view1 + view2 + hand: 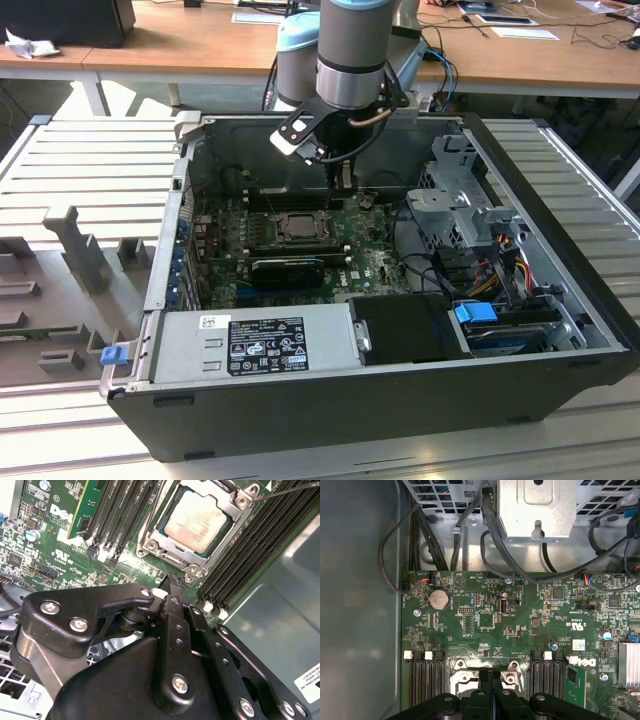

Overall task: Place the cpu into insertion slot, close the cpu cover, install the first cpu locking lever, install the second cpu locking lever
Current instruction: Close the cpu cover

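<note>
Roughly left to right in the exterior view: a ribbed grey desk (95, 160) carries an open computer case (330, 400); on its green motherboard (370, 265) the cpu (298, 226) lies flat in the insertion slot (161, 530); the cpu cover (172, 558) lies down around the chip's edges; the gripper (345, 183) hangs just beside the slot, toward the exterior view's right, jaws pressed together and holding nothing; a metal drive cage (460, 200) stands farthest right.
</note>
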